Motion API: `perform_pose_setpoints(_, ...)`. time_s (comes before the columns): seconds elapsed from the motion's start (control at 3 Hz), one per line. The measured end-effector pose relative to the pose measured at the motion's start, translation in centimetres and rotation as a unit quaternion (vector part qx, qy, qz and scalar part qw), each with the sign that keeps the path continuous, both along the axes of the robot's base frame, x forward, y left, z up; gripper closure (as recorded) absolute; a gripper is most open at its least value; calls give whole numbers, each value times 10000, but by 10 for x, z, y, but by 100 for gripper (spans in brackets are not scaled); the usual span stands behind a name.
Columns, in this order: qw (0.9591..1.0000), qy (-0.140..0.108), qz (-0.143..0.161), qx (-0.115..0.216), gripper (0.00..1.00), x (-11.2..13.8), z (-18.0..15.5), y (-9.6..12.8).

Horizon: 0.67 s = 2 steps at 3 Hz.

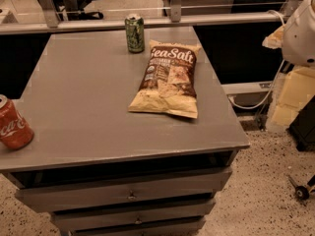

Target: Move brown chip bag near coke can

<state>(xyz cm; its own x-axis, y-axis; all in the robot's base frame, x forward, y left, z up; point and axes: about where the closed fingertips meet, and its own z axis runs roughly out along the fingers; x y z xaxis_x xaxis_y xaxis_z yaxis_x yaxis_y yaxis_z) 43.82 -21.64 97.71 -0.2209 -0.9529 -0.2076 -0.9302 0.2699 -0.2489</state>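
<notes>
Fingers sit in view by the white arm (302,31) at right, and they are open; the bag (167,80) lies flat on the desk (83,82), well apart from the coke (14,123) at its left edge.

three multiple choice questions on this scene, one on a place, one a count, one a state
1. Where on the grey table is the coke can?
A. near left edge
B. far right corner
C. on the bag

2. How many cans are on the table?
A. one
B. two
C. three

3. How is the brown chip bag?
A. held in the gripper
B. standing upright
C. lying flat, untouched

1 A: it sits at the near left edge.
2 B: the coke can plus a green can at the far edge.
3 C: it lies label up; the gripper is open and away from it, at the right edge.
</notes>
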Motion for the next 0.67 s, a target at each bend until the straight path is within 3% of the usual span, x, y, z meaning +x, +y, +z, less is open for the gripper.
perform_pose_setpoints(0.33,10000,-1,0,0,0,0,0,0)
perform_pose_setpoints(0.67,9997,-120,80,203,0,15,-13,8)
